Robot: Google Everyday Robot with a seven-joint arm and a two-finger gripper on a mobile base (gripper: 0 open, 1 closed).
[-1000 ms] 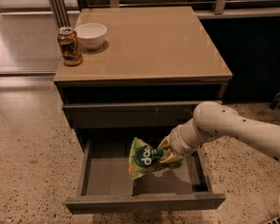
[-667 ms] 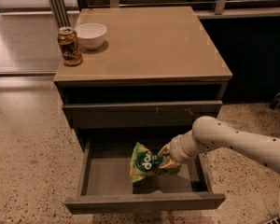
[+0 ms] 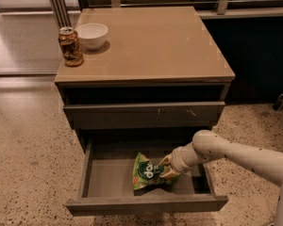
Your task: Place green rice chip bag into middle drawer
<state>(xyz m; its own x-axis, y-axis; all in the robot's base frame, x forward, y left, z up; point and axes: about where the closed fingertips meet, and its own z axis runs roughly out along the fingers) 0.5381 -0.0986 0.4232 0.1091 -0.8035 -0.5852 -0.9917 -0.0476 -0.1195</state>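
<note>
The green rice chip bag (image 3: 147, 172) lies inside the open middle drawer (image 3: 104, 180), near its centre, resting on the grey floor. My gripper (image 3: 167, 166) reaches down into the drawer from the right on a white arm and is shut on the bag's right edge. The bag shows its dark round logo facing up.
A brown drink can (image 3: 70, 46) and a white bowl (image 3: 91, 35) stand at the left of the tan cabinet top (image 3: 155, 41). The scratched drawer front (image 3: 146, 114) above is shut. Speckled floor surrounds the cabinet; railings stand behind.
My gripper and the bag have gone lower into the drawer and a little to the left; the bag now sits on the drawer floor.
</note>
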